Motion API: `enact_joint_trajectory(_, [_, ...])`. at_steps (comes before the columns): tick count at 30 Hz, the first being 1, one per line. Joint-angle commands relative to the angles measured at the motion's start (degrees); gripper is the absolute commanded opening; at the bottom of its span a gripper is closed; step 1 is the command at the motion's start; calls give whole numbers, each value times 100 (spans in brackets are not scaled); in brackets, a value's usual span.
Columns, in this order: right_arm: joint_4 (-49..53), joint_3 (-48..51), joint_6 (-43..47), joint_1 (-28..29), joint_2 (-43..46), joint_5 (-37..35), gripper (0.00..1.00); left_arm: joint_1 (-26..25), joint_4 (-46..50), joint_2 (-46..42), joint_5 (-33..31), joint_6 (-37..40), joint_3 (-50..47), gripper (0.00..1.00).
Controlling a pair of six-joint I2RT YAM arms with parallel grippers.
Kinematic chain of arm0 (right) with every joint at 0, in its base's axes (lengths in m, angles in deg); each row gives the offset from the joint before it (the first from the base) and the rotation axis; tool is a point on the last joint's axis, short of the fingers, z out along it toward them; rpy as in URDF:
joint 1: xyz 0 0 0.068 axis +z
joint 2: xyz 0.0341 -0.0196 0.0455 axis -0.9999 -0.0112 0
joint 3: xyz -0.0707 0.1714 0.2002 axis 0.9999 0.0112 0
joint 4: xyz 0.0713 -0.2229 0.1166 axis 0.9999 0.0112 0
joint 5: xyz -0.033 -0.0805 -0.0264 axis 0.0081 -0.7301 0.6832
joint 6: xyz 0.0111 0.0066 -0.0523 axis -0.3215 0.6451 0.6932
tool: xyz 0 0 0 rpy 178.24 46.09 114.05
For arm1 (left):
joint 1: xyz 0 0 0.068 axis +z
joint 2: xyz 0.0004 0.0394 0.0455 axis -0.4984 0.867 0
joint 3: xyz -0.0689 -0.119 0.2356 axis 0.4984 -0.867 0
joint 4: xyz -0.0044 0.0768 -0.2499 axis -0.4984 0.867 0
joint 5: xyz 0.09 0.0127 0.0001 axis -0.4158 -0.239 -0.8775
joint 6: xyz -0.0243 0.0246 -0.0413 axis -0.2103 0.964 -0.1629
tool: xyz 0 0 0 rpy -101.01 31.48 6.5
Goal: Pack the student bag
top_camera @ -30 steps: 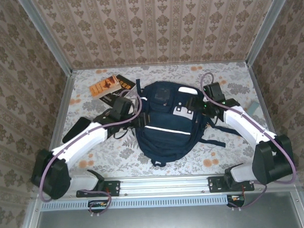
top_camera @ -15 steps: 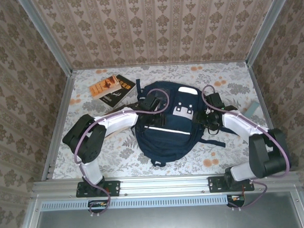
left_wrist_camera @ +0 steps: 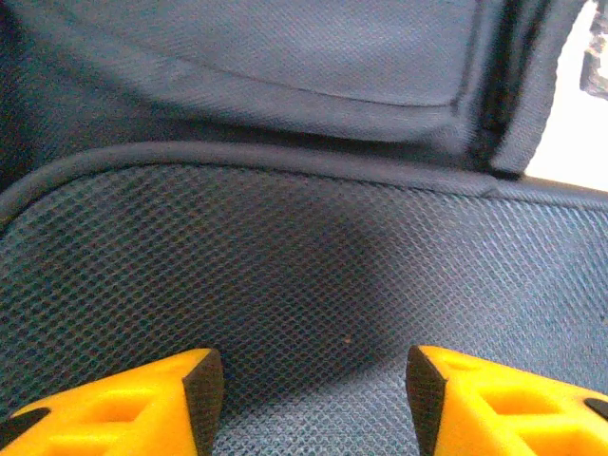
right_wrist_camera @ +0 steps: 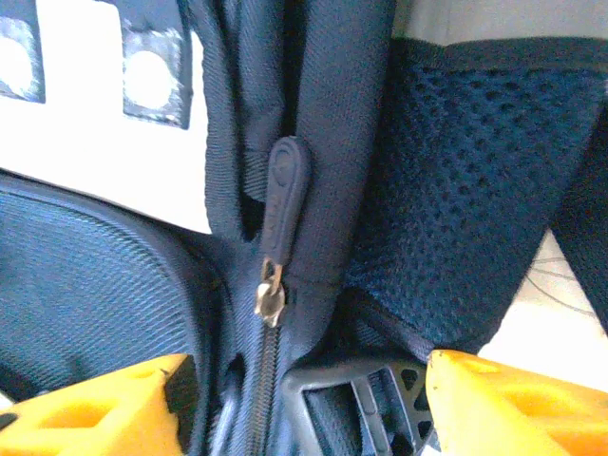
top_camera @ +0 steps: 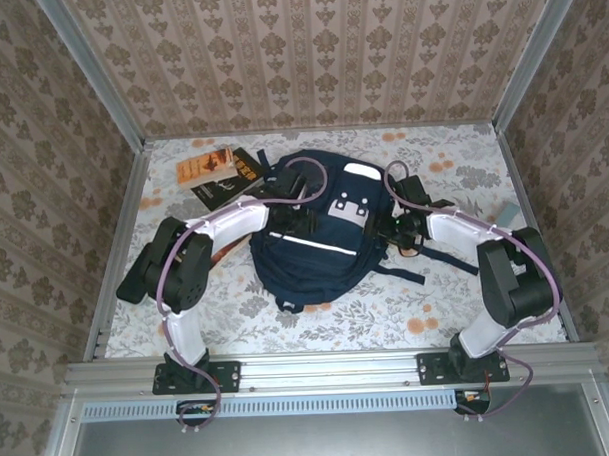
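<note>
Student bag (top_camera: pixel 315 250) lies mid-bench (top_camera: pixel 408 319), seemingly at the opening step: left gripper (left_wrist_camera: pixel 312 391) apart over its mesh panel, right gripper (right_wrist_camera: pixel 306 382) apart astride the zipper pull (right_wrist_camera: pixel 285 185), which likely needs pinching next.

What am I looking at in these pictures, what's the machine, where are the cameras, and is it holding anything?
Two robot arms are bolted at the near edge of a table with a flowered cover. The wide picture comes from a fixed camera above and behind them. In it the left arm and right arm both reach to a navy backpack lying in the middle. A couple of books lie at the far left. The other two pictures come from a camera on each wrist, and the yellow tips are that arm's jaws. The left jaws stand apart against the backpack's mesh fabric. The right jaws stand apart on either side of a zipper pull. Neither pair looks clamped on anything.
</note>
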Motion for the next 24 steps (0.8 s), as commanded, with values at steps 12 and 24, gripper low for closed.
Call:
enact_joint_trajectory(12, [1108,1012,52,-1195,2850,-1123,96,-2055,1674,-484,-1751,827,1061,58])
enact_joint_trajectory(24, [1021,1549,-230,-2003,3240,-594,96,-2737,2061,992,-2014,1243,2173,44])
